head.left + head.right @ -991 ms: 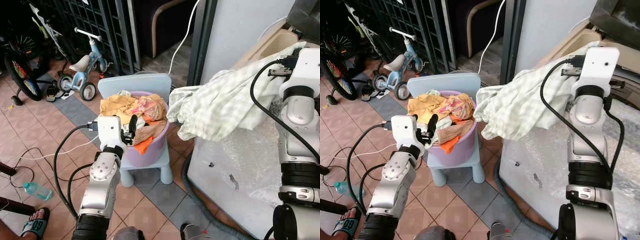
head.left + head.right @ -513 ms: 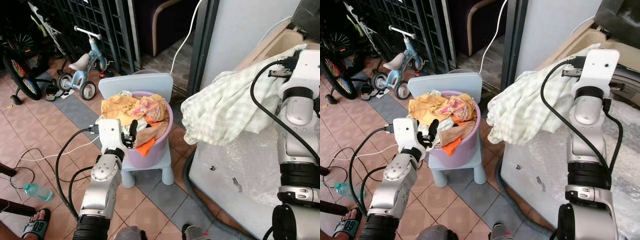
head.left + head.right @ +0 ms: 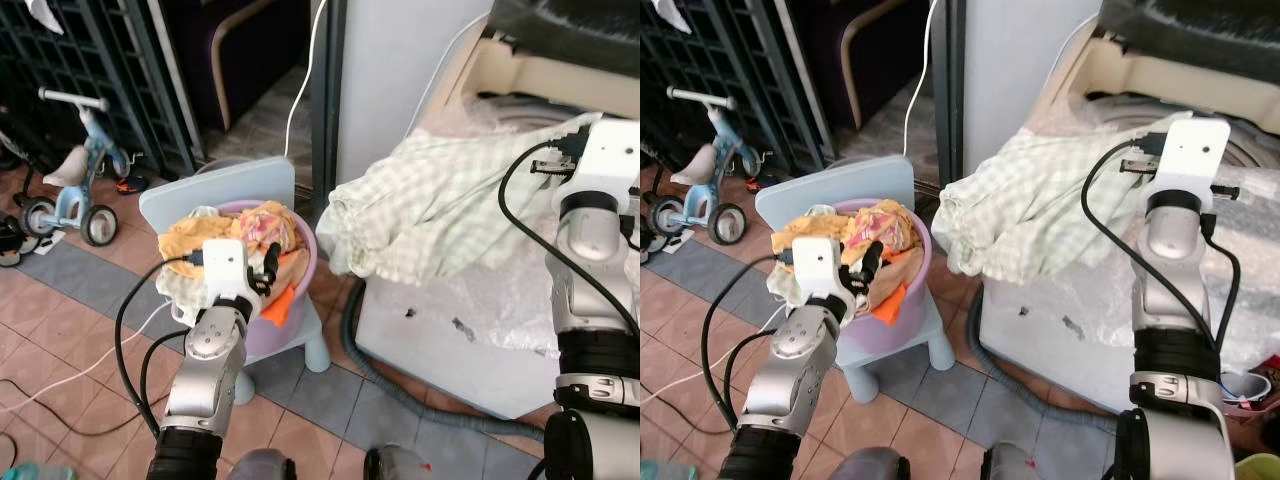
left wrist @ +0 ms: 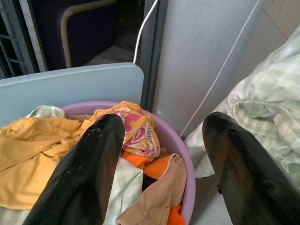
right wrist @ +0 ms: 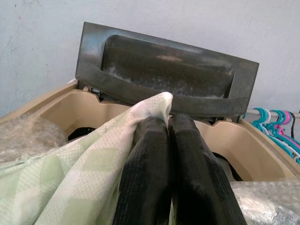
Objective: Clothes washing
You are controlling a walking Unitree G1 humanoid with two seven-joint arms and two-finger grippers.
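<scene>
One garment is in transit: the right gripper (image 5: 168, 140), its fingers pinched together on a corner of the pale green checked cotton cloth (image 3: 450, 215), holds it up at the right of the scene, over the near edge of the beige top-loading washing machine (image 3: 1160, 85) with its dark lid raised. Most of the cloth drapes leftward, hanging over the machine's plastic-wrapped front. By my reading, the loading step is under way; next the cloth wants carrying farther over the open tub before release, with the trailing fabric gathered in. At left, the left gripper (image 4: 159, 154), fingers spread wide and empty, hovers at the near rim of the lilac plastic basket (image 3: 300, 290) on a pale blue child's chair (image 3: 215, 190), heaped with yellow, pink and orange clothes (image 3: 855, 235).
</scene>
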